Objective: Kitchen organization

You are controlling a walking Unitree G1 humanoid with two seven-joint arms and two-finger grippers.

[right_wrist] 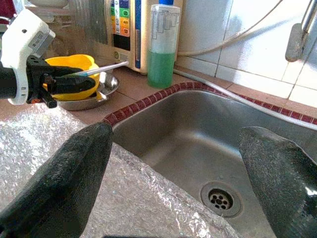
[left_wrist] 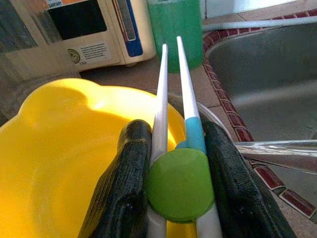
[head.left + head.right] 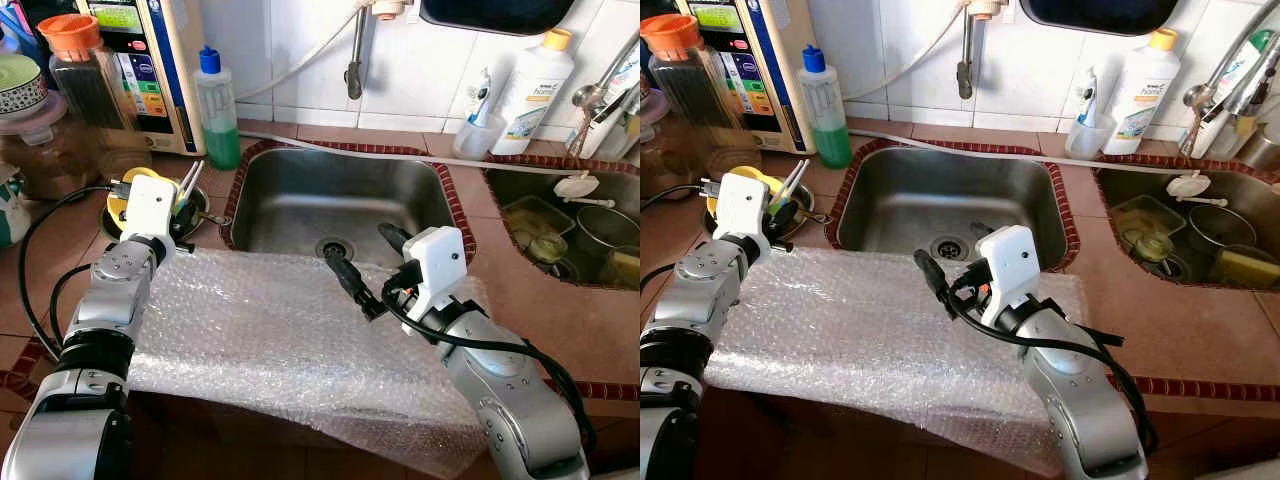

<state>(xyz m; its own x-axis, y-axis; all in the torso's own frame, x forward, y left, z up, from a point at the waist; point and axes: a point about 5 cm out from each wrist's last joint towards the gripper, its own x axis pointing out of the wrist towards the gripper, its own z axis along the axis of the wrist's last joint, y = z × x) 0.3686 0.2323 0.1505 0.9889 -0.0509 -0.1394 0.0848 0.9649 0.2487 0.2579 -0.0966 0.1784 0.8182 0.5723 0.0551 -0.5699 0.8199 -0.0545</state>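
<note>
Chopsticks [image 2: 171, 99] sit pinched in the left hand [image 2: 178, 183] above the yellow bowl [image 2: 59, 158], left of the sink [image 3: 300, 200], probably freshly lifted for sorting. The right hand [image 3: 365, 270], fingers spread, hovers over the sink's front edge above bubble wrap [image 3: 260, 330].

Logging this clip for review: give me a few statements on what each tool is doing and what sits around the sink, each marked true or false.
1. The left tool is shut on a pair of white chopsticks over the yellow bowl. True.
2. The right tool holds a sponge. False: it is open and holds nothing, above the sink.
3. Bubble wrap covers the counter in front of the sink. True.
4. The green soap bottle lies inside the sink. False: it stands on the counter beside it.
</note>
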